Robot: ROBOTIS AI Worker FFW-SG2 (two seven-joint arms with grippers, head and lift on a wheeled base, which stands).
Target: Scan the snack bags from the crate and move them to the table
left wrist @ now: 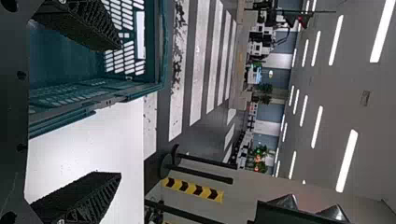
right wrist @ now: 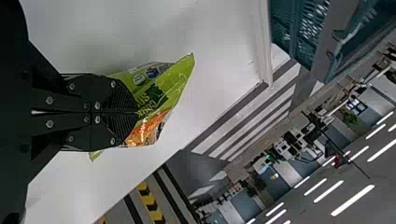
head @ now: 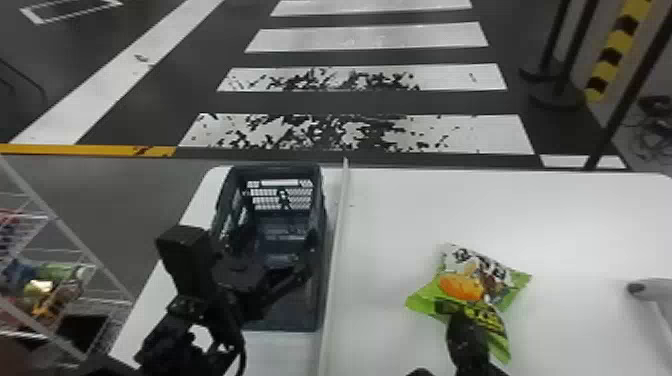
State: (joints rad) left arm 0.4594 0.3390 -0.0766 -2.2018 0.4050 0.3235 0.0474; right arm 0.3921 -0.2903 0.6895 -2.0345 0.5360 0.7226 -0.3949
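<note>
In the head view, my right gripper point(head: 448, 309) is closed on the near side of a green and white snack bag point(head: 462, 287) over the right part of the table point(head: 565, 215). The right wrist view has that gripper point(right wrist: 136, 112) with its fingers together on the green bag point(right wrist: 161, 95). My left gripper point(head: 272, 250) is over the dark crate point(head: 320, 305) on the left. Seen in the left wrist view, the same gripper point(left wrist: 120, 111) has its fingers wide apart and nothing between them, with the crate's rim point(left wrist: 100, 102) beyond. The crate's far inside shows no bag; its near part is partly hidden by the arm.
A pale raised divider point(head: 336, 240) runs between the crate and the table's right part. At the right edge lies a grey rod-like object point(head: 650, 290). A wire rack with colourful packages point(head: 45, 290) stands at the far left.
</note>
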